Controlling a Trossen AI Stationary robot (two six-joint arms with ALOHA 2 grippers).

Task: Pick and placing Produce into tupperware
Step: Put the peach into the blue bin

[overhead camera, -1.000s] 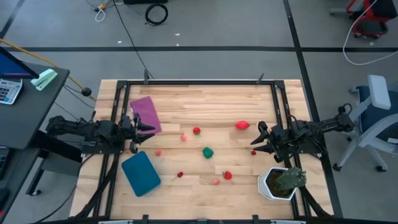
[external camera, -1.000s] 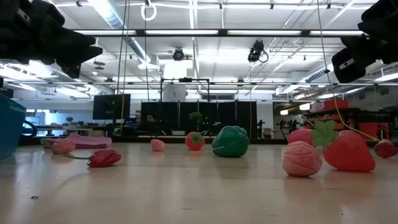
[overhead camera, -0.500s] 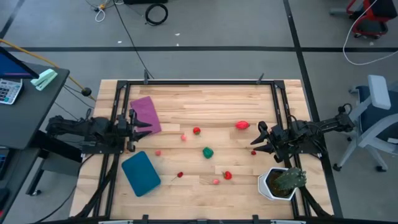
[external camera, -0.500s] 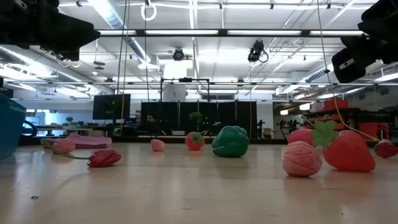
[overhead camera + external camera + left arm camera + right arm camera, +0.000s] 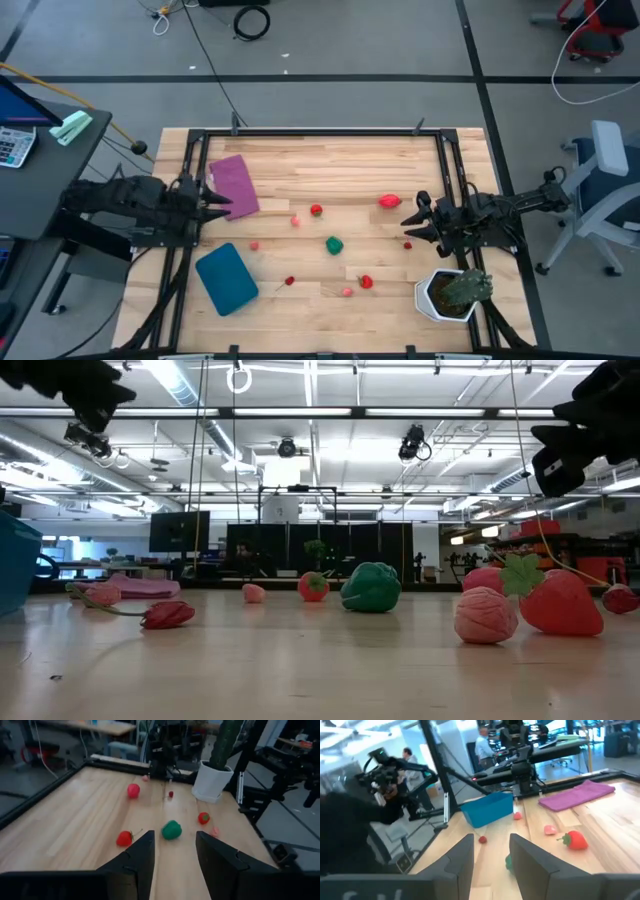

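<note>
Surface: pale wood-plank table [image 5: 330, 170] in black frame rails, grey floor around.
High view, tupperware: teal rounded-corner tub [image 5: 226, 278] at 7 o'clock of the table, empty.
High view, produce: green piece [image 5: 334, 244] at centre; red pieces [image 5: 389, 201] [image 5: 316, 210] at 1 and 12 o'clock of it, strawberry [image 5: 366, 282] at 5 o'clock; small pink bits scattered between.
High view, left gripper [image 5: 212, 203]: at table's 9 o'clock edge, over the purple mat [image 5: 234, 184], holding nothing.
High view, right gripper [image 5: 414, 222]: at 3 o'clock edge, fingers spread, empty.
High view, plant: spiky green, white hexagonal pot [image 5: 452, 293] at 5 o'clock corner.
Low view: glossy moulded toys, ribbed pink piece [image 5: 486, 615] beside strawberry [image 5: 560, 603]; green one [image 5: 371, 587] further back; teal wall [image 5: 18, 565] at 9 o'clock edge.
Left wrist view: fingers [image 5: 139, 857] parted, a clear gap, nothing between; green piece [image 5: 171, 830] ahead.
Right wrist view: fingers [image 5: 462, 854] parted, empty; teal tub [image 5: 487, 809], purple mat [image 5: 576, 794], people in room behind.
Writing: none legible.
</note>
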